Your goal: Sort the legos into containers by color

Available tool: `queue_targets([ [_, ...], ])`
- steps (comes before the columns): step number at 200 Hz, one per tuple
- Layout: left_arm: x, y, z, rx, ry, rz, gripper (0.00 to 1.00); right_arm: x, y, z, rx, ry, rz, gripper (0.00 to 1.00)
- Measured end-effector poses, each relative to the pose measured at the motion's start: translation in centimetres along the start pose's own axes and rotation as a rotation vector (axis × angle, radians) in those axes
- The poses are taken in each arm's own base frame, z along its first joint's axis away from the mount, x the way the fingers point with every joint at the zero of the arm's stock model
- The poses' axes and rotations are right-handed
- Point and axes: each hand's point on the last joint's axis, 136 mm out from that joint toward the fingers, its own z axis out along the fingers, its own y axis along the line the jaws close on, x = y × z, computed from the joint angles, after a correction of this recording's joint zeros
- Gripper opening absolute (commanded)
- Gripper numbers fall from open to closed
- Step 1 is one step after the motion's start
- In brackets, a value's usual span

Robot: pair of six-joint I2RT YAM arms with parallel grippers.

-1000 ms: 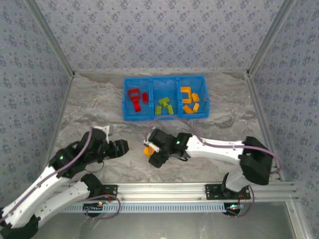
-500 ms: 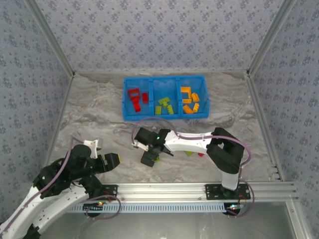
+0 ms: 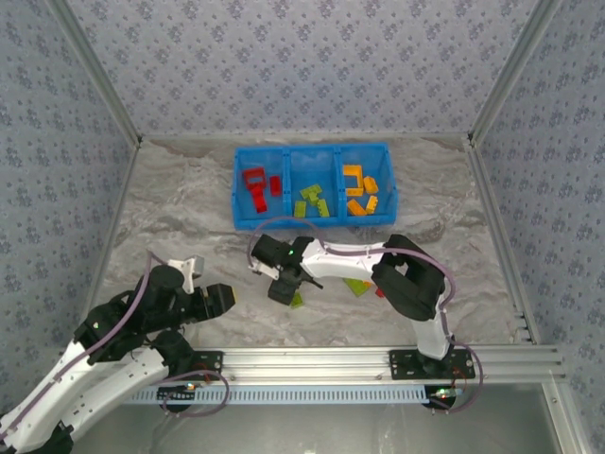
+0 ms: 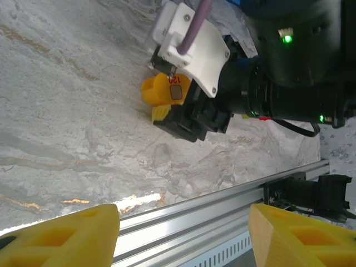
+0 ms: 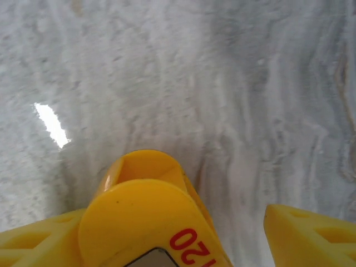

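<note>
Sorting is mostly done here: red legos (image 3: 255, 183) are sat in the left compartment of the blue bin (image 3: 312, 225) at the top centre of the overhead view, green legos (image 3: 314, 200) in the middle one and orange legos (image 3: 359, 192) in the right one. A few are left loose on the marbled table (image 3: 180, 218) below the bin. A green brick (image 3: 357, 286) and a red brick (image 3: 380, 292) are seen side by side right of centre. A second green brick (image 3: 296, 301) is seen just beside the right gripper (image 3: 282, 288), which is stretched across to the middle of the frame. In the right wrist view its fingers (image 5: 311, 239) are spread wide. A rounded yellow piece (image 5: 139, 206) marked 120 in red is seen between them, tucked against the lower-left finger. Bare table is showing before the lower-right finger, so nothing is clamped. The left gripper (image 3: 217, 300) is parked at lower left of the overhead view, well apart from the loose bricks. Its fingers (image 4: 61, 239) are held wide open at the bottom corners of the left wrist view. Nothing is gripped there, and only table and the aluminium rail (image 4: 211, 197) are seen between them.
</note>
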Motion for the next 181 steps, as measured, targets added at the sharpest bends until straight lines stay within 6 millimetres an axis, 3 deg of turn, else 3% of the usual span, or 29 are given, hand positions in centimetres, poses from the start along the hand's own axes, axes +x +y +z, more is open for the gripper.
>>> queue_targets([
  [26, -0.2, -0.5, 0.5, 0.005, 0.005, 0.000, 0.63, 0.0, -1.3, 0.7, 0.002, 0.016, 0.057, 0.65],
  [76, -0.5, -1.3, 1.2, 0.016, 0.017, 0.001, 0.63, 0.2, -1.2, 0.8, -0.036, 0.017, 0.124, 0.45],
  [118, -0.9, -2.1, 1.9, 0.037, 0.016, 0.004, 0.61, 1.1, -2.0, -0.6, -0.025, 0.000, 0.184, 0.33],
  [139, -1.3, -2.9, 2.6, 0.054, 0.011, 0.011, 0.61, 1.3, -3.5, -3.6, -0.001, -0.062, 0.247, 0.31],
  [181, -0.9, -6.1, 6.6, 0.028, 0.073, 0.140, 0.61, 2.6, -10.4, -13.9, 0.105, -0.300, 0.488, 0.31],
])
